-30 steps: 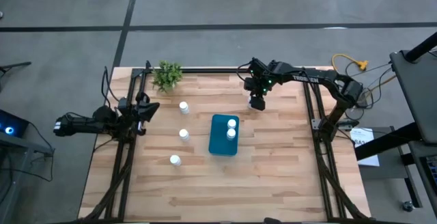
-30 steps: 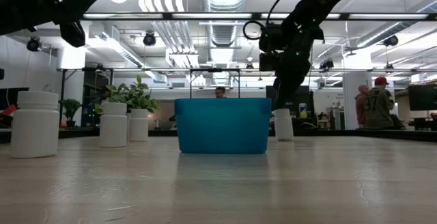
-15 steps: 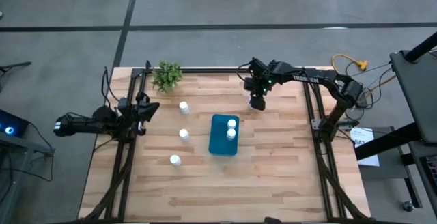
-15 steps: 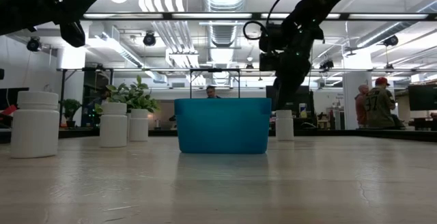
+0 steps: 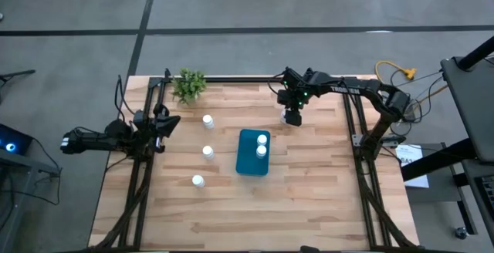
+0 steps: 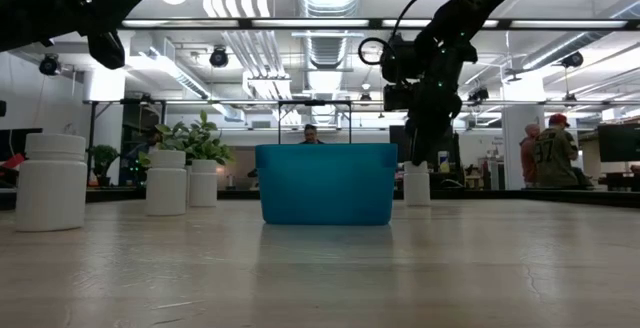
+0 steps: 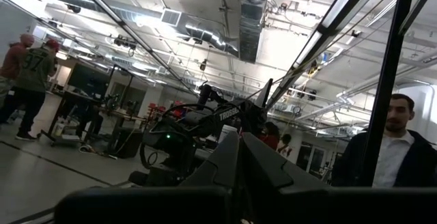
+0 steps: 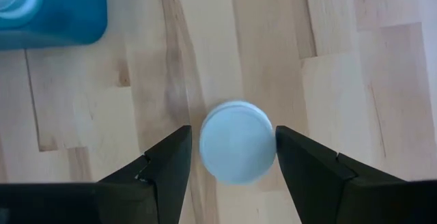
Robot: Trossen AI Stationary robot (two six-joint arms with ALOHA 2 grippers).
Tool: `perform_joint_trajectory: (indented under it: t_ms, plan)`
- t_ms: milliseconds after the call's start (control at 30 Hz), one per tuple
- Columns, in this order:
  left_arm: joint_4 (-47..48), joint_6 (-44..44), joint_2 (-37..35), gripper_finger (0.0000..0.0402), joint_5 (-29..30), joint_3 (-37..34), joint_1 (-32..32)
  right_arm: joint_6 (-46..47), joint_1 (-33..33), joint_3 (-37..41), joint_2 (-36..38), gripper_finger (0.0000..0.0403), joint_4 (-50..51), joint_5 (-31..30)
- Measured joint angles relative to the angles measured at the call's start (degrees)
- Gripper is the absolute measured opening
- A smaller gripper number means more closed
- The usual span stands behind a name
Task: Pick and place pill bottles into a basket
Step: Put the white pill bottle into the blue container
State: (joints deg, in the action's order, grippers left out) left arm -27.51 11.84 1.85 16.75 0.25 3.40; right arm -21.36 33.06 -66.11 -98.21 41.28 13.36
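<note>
From above, the right gripper [image 5: 292,117] hangs over the far part of the wooden table [image 5: 309,191], just beyond the far right corner of the teal basket [image 5: 248,160], and it covers whatever is under it. Its own wrist camera fills that in: a white pill bottle [image 8: 237,150] stands on the boards between the two dark fingers [image 8: 167,162], which are spread to either side of the cap with a thin gap on each side, not pinching it. The table-level view shows that same bottle [image 6: 417,183] upright to the right of the basket [image 6: 325,183], with the arm reaching down to its top. Only the overhead view looks inside the basket, where two bottles [image 5: 262,145] sit at the far end; from the table's edge the wall hides them. Three more bottles [image 5: 207,152] stand in a loose line on the boards left of the basket, well apart from it, near a small green plant [image 5: 189,85] at the far edge. The left gripper [image 5: 166,123] waits off the table's left side, raised; its wrist camera looks out level into the room at people [image 7: 403,149] and ceiling lights, and its fingers are closed.
</note>
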Motion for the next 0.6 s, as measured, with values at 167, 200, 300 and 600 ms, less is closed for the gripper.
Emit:
perform_joint_trajectory:
  t_ms: [167,200,300,600]
  plan:
    - [0.0,0.0,0.0,0.0,0.0,0.0,0.0,0.1,0.0,0.0,-0.1,0.0203,-0.4,-0.1]
    - [0.0,0.0,0.0,0.0,0.0,0.0,0.0,0.1,0.0,0.0,-0.3,0.0203,-0.5,-0.3]
    - [0.0,0.0,0.0,0.0,0.0,0.0,0.0,0.1,0.0,0.0,-1.2,0.0203,-1.1,-0.3]
    - [0.0,0.0,0.0,0.0,0.0,0.0,0.0,1.0,0.0,0.0,-3.3,0.0189,-1.7,-0.3]
